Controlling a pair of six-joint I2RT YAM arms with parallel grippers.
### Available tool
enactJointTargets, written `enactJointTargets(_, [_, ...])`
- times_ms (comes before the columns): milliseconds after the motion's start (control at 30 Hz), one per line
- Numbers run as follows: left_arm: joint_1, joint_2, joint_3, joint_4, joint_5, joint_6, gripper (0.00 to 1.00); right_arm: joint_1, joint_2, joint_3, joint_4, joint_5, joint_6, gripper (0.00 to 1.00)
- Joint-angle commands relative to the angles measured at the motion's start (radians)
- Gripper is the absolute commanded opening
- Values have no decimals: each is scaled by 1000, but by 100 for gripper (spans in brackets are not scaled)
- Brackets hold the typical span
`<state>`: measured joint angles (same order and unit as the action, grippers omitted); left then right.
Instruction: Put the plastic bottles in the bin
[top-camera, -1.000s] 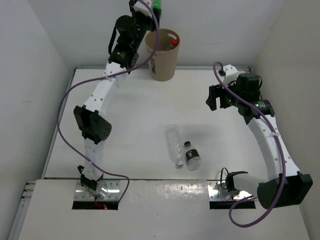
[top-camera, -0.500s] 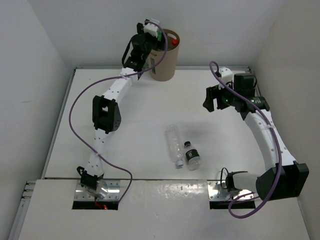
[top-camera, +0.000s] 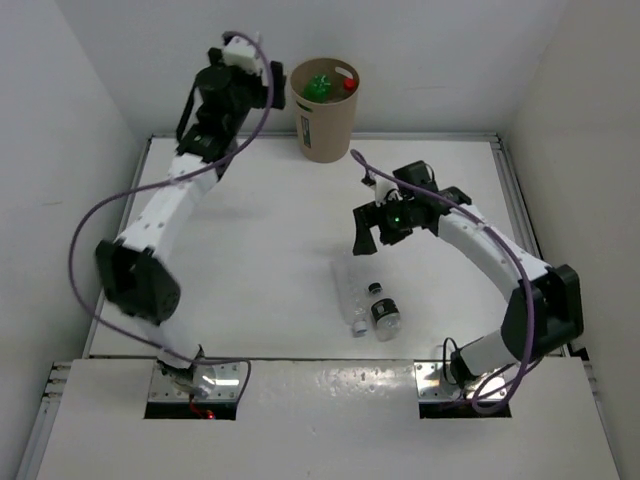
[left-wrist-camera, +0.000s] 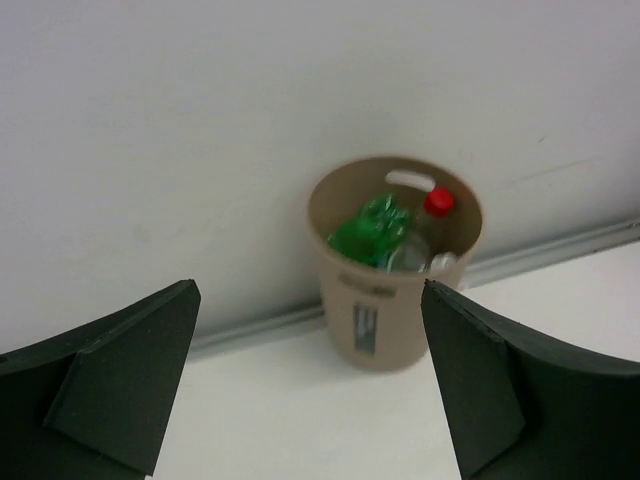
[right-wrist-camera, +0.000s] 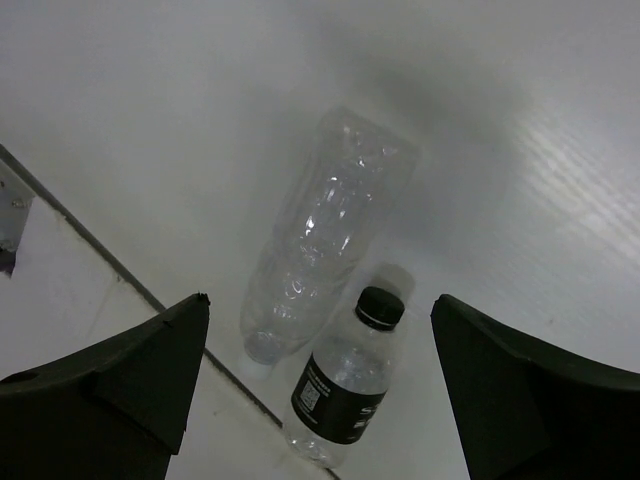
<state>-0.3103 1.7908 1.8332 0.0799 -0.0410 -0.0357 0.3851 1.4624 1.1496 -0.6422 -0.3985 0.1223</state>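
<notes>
The right tool (right-wrist-camera: 320, 305) hung spread over the clear bottle (right-wrist-camera: 330, 215) at frame centre. It looked light, crushable and slippery, so best gripped mid-body.

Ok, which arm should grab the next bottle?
Right: the right end effector, open, hovers near the clear crumpled plastic bottle and small black-capped bottle; the left end effector is away by the tan round bin.
</notes>
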Motion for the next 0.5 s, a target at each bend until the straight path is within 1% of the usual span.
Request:
enactJointTargets(0, [36, -331, -254, -51, -31, -30, 100, 35, 106, 35, -49, 47, 102, 91])
enactJointTargets(33, [48, -385, -367, -84, -42, -20, 100, 40, 128, 85, -59, 70, 111, 91])
enactJointTargets(100, [79, -480, -463, -117, -60, -20, 100, 63, 228, 125, -109, 98, 117, 91])
enactJointTargets(133, [98, -561, -539, -147, -71, -20, 100, 73, 272, 181, -116, 107, 122, 91])
enactJointTargets(167, [108, -596, -570, -164, -83, -20, 100, 80, 291, 197, -129, 102, 132, 91])
enactJointTargets(267, [138, -683, -641, -247, -92, -67, 100, 119, 375, 234, -132, 76, 157, 91])
enactJointTargets(300, [139, -698, -650, -265, -92, -79, 100, 135, 418, 236, -123, 76, 158, 91])
enactJointTargets(467, [158, -746, -686, -336, -83, -124, 100, 178, 501, 283, -109, 90, 165, 90])
